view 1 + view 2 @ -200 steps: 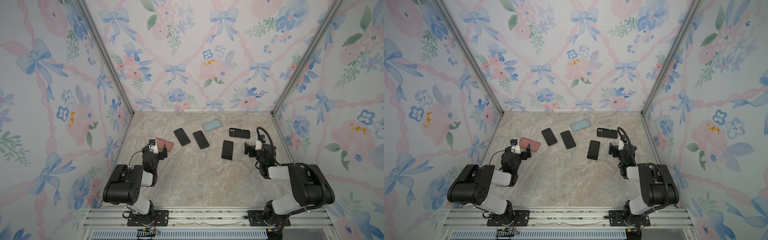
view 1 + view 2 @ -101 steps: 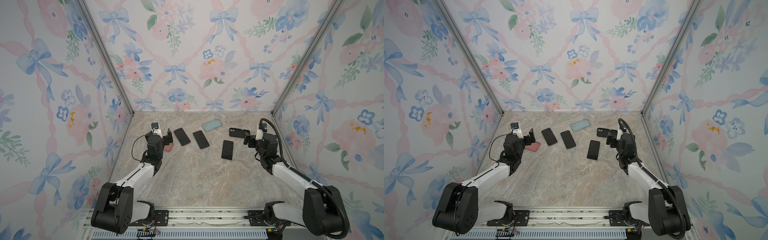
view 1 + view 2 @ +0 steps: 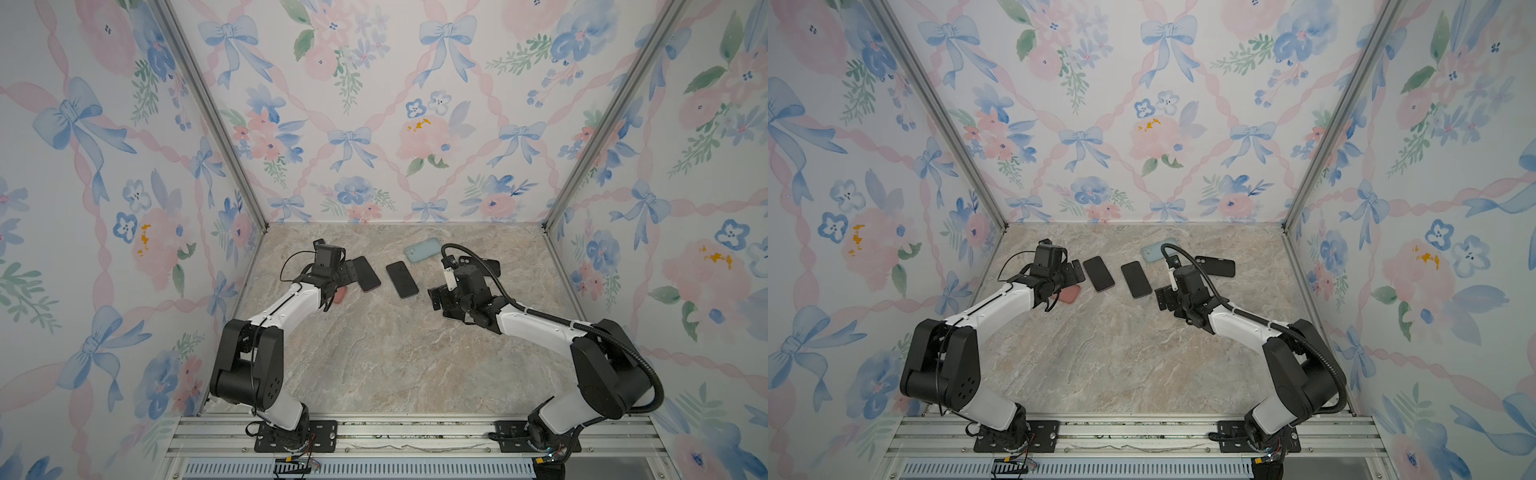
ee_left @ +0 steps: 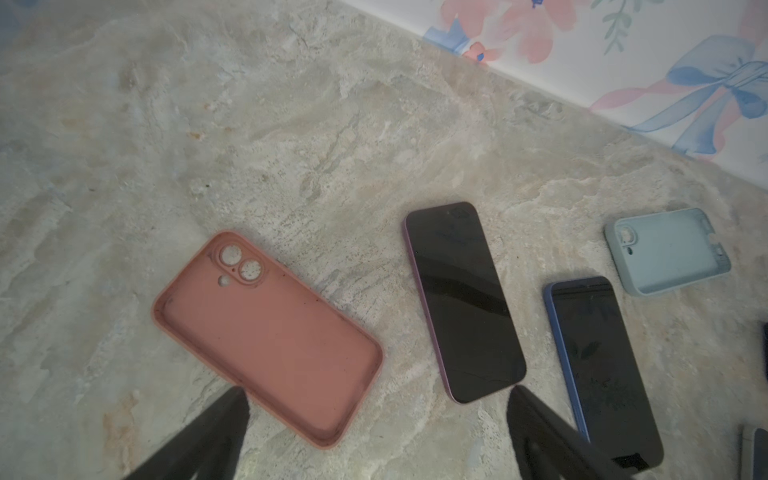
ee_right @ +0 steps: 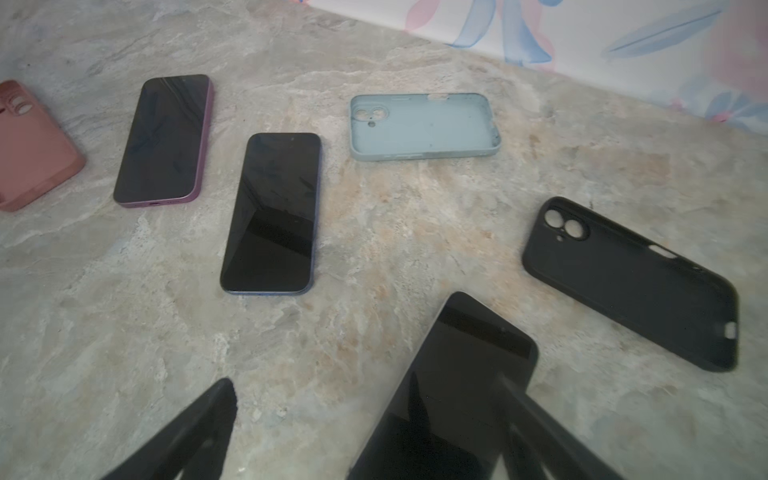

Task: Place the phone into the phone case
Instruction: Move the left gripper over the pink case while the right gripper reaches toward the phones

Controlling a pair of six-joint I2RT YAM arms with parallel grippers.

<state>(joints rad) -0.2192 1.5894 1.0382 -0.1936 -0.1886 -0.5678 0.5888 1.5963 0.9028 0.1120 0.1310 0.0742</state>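
While both arms hang over the row of phones, the top views hide a lot. The left gripper is spread wide and empty. Its wrist view shows only two dark fingers, cut off by the frame.

The pink case lies open side up and empty on the table. It is whole in that view, but in both top views we see only a corner of the pink case past the left arm. The purple phone lies screen up beside it, not touching. Next comes the blue phone, its near end covered by a finger. The pale case sits empty toward the back wall. In a top view the cable crosses its corner.

The right gripper is wide open too, gripping nothing. The black phone lies under it, one end out of frame and one finger drawn across it. We cannot tell if they touch. Both top views hide this phone under the gripper. The black case lies empty near it, apart. In a top view the black case is half covered by the wrist. Dark slivers at the left wrist view's edge are too cut off to name.
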